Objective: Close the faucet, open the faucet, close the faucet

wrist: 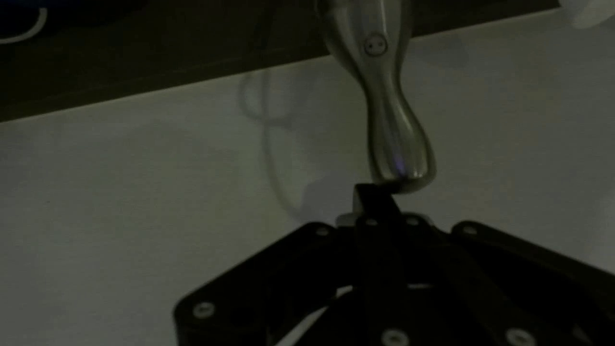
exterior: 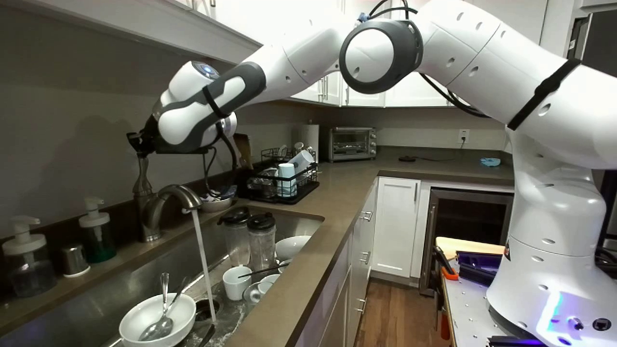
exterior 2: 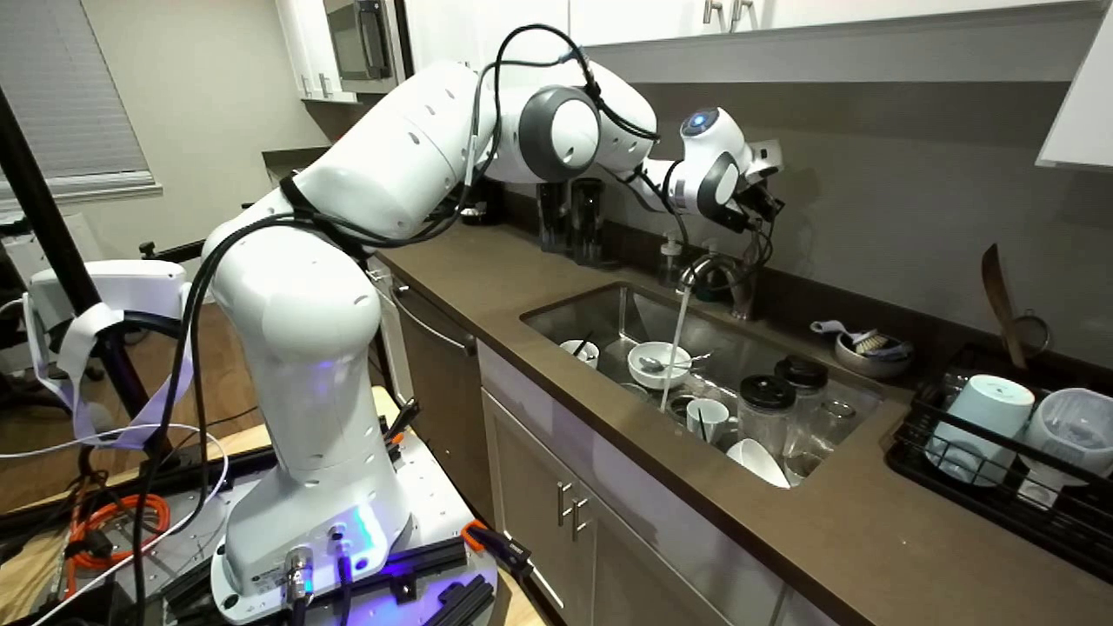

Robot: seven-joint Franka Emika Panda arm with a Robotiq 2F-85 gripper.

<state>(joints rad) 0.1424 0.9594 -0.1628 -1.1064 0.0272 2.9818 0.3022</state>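
Faucet (exterior: 155, 207) at the sink's back edge (exterior: 120, 289) is turned on, so closing's left, tbh which round can't be told. Gripper (wrist: 379, 197) is pinched narrow, nothing held.

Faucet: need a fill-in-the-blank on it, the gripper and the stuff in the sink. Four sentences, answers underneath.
The gripper, its jaws ____, is at the tip of the handle of the faucet.
The faucet is on, and ____ streams down from it into the sink.
A metal spoon rests in a white ____.
The lids on the two tall cups in the sink are ____.

Missing words: shut; water; bowl; black.
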